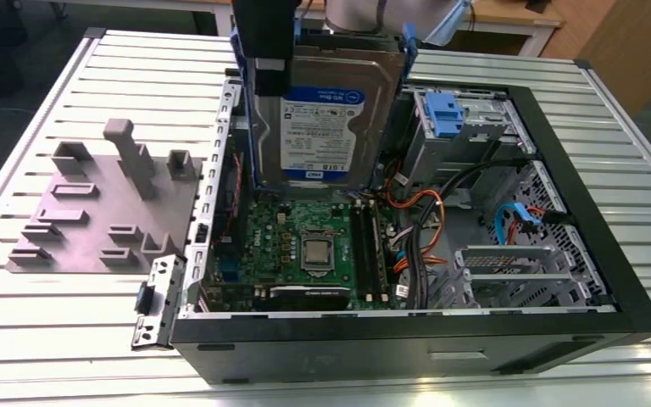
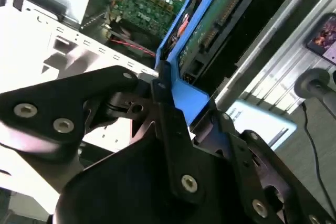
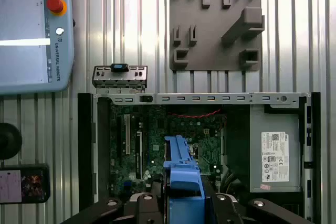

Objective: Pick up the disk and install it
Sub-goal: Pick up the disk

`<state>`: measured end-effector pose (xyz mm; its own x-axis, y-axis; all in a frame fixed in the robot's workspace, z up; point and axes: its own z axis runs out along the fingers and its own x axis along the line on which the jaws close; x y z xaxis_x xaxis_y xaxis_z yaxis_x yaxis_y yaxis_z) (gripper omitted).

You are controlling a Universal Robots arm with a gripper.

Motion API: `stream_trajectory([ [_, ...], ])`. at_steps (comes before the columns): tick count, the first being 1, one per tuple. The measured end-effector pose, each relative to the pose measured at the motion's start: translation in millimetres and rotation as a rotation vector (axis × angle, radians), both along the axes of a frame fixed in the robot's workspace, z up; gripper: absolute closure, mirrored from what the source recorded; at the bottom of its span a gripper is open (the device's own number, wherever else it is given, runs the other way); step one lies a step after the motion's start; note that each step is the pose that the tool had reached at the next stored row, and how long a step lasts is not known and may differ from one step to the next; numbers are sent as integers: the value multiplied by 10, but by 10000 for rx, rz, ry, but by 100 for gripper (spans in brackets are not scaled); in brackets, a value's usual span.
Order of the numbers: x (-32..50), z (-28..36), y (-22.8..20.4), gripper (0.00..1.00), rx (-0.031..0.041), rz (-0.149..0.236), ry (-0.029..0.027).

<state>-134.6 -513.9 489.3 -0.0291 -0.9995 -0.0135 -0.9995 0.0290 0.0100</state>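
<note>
The disk, silver with a white-and-blue label and blue rails, hangs upright over the far part of the open computer case. My gripper comes down from above and is shut on the disk's top edge. In the second wrist view the black fingers clamp the blue rail, and the disk's green circuit-board side faces sideways. In the first wrist view the disk's blue rail juts out from my gripper above the motherboard.
Inside the case are a drive bay with a blue latch, orange and black cables and a grey metal box with a white sticker. A grey fixture plate lies beside the case. A teach pendant and a phone lie on the slatted table.
</note>
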Motion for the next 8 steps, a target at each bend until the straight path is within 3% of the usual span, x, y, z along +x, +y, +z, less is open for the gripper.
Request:
stream_trajectory([
  [2,-1,-7,22,64,3,1,-3],
  [4,-1,-14,78,64,9,2,-5],
  [8,0,-9,79,64,-7,3,-1],
])
